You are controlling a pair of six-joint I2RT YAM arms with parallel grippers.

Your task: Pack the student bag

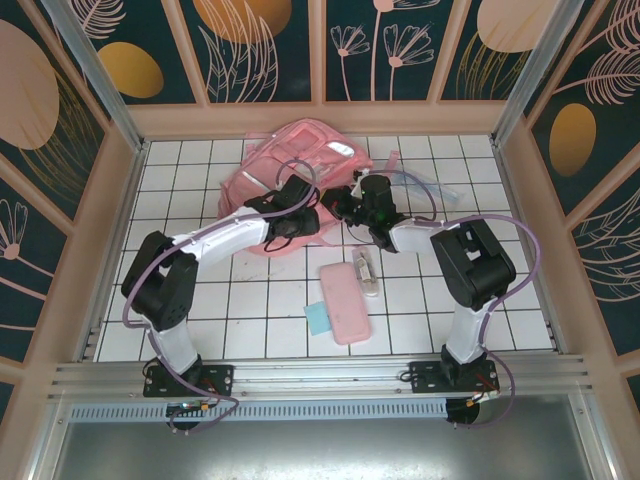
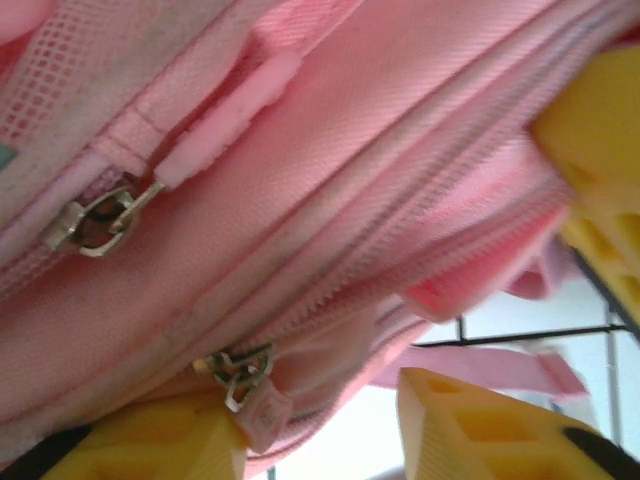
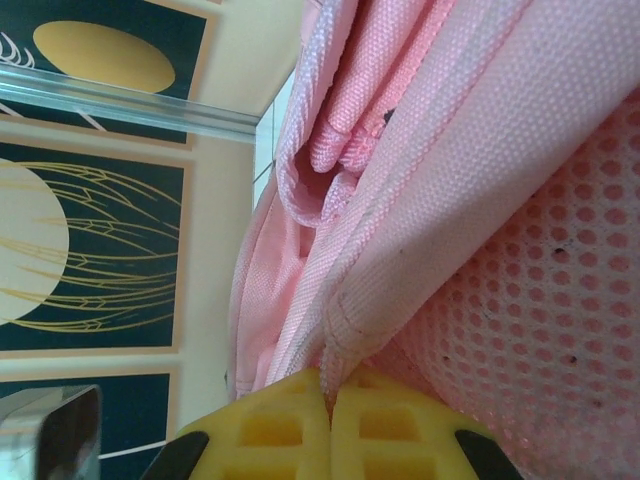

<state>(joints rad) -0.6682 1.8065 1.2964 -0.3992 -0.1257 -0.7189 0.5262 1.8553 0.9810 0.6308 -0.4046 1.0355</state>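
- Fingers [image 2: 150,445] of my left gripper [image 2: 322,432] stand apart, released. White table shows in the gap between them, and I see nothing clamped there. The pink fabric's lower edge drapes over the left finger.
- Two metal zipper pulls show in my left wrist view. One [image 2: 100,215] sits up left on a zipper beside a mesh panel. The other [image 2: 240,372] hangs at the lower seam with a pink tab, just above my left finger.
- The student bag [image 1: 300,150] lies slumped at the far middle of the tiled table [image 1: 200,300], well beyond my arm bases. My left arm reaches its near edge from the left, my right arm from the right.
- A small flat blue piece [image 1: 316,320] lies on the near tiles, touching the near left corner of the pencil case. I cannot tell whether it is tucked under it.
- The pencil case [image 1: 345,302], flat, pink and rectangular, lies between my arms, nearer than the bag and apart from it. Its long side runs roughly near to far.
- My right gripper [image 3: 328,400] is clenched, its yellow fingers pressed together on a fold of the bag's fabric. A stitched pink seam runs down into the pinch, with mesh to its right.
- A small pale thing [image 1: 367,272] lies just right of the case's far end, too small to make out.
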